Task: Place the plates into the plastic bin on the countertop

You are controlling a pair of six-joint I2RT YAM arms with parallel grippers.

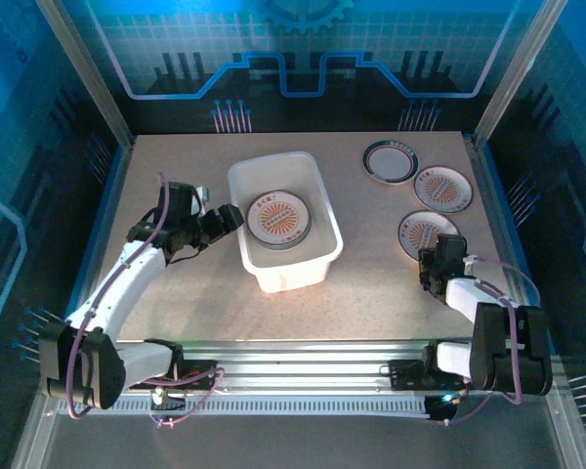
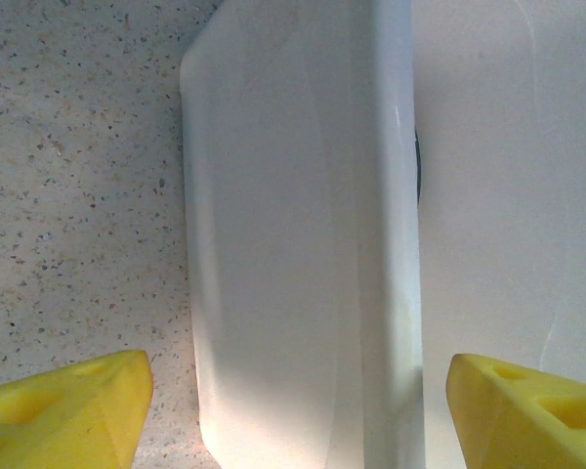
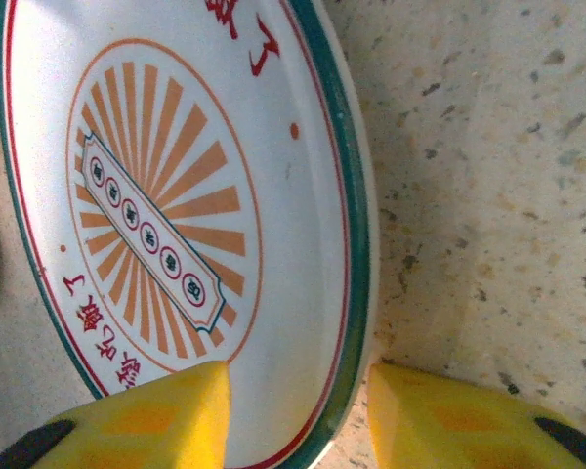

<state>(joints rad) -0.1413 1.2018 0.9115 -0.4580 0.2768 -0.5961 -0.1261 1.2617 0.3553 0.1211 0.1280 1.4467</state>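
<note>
The left gripper [image 1: 229, 221] stands at the left wall of the bin [image 1: 291, 276], wide open and holding nothing. In the left wrist view one yellow finger [image 2: 68, 410] hangs outside, over the speckled countertop [image 1: 205, 303], and the other [image 2: 527, 410] hangs over the inside. The wall and rolled rim run between them, clear of both. The bin sits at mid-countertop, slightly skewed, its long side running front to back. The binned plate [image 1: 279, 219], orange rays at its centre and a dark rim, lies flat on the bin floor; whether more plates lie beneath it cannot be told. Right of the bin, and well apart from it, three plates lie flat on the countertop. The green plate [image 1: 390, 161] is farthest back, plain white inside its dark rim. The middle plate [image 1: 442, 188], orange-rayed, is just beside it, to the right and nearer the front. The near plate [image 1: 418, 231], also orange-rayed, lies in front of both. The right gripper [image 3: 298, 401] is at this plate's front right edge, jaws partly open and straddling the rim. One finger [image 3: 146, 415] is over the plate's face, the other [image 3: 459, 420] on the countertop side, just beside the green and red edge bands. Whether the fingers pinch the rim or merely bracket it cannot be told.
</note>
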